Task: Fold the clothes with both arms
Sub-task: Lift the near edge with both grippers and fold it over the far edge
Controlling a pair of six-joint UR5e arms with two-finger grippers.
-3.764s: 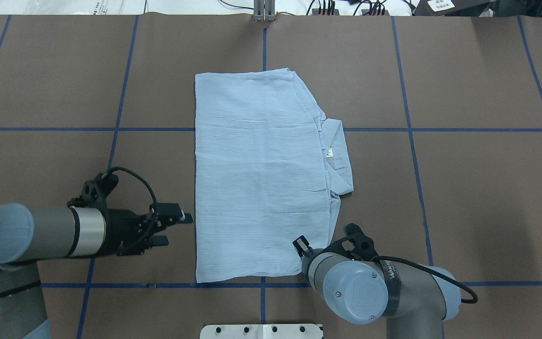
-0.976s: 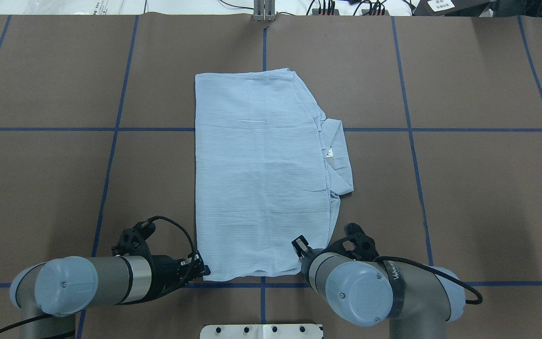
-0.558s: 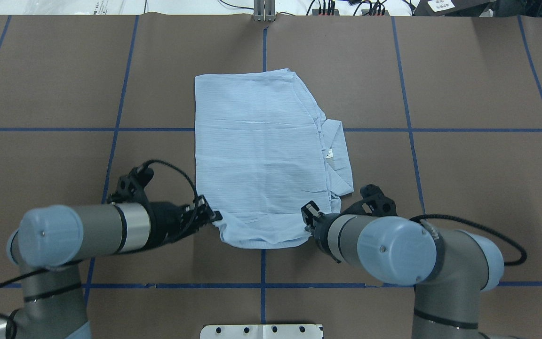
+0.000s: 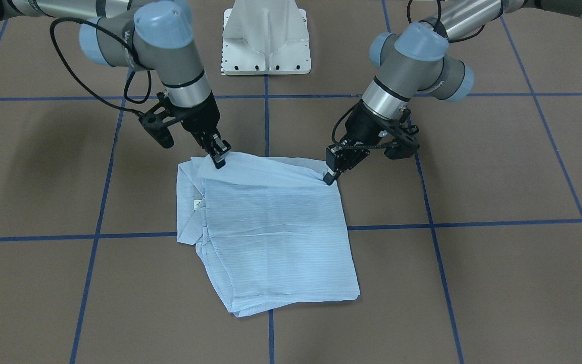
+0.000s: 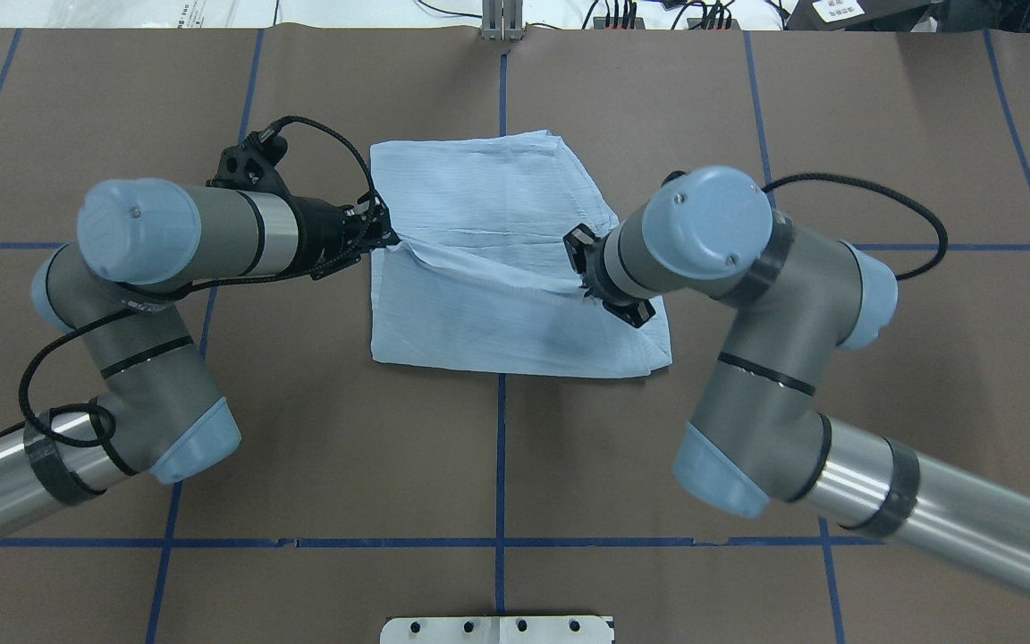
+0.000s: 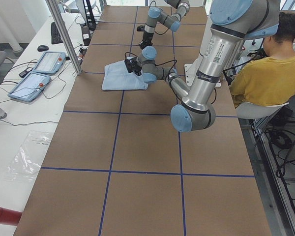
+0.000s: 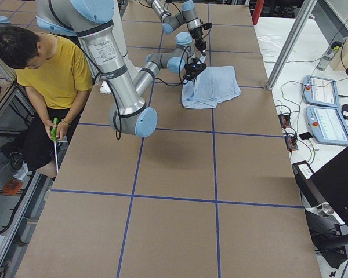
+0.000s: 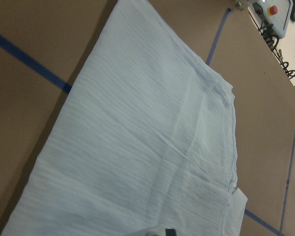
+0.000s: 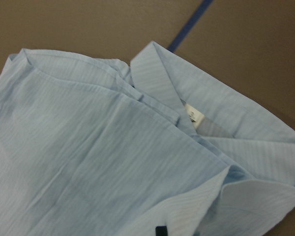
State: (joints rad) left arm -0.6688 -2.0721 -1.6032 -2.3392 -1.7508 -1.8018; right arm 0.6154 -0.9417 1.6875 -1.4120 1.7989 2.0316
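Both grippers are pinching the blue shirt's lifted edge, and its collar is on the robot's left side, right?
No: the collar lies on the robot's right side, near the right gripper, as the exterior front-facing view shows. That gripper and the left gripper do both pinch the lifted edge of the shirt.

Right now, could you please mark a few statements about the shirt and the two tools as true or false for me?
1. The left tool and the right tool each pinch an edge of the shirt. True.
2. The shirt hangs wholly clear of the table. False: most of it lies on the table, and only the held edge is raised.
3. A white label shows at the collar. True.
4. The collar lies on the left tool's side. False: it lies on the right tool's side.
5. The seated person wears red. False: the top is yellow.
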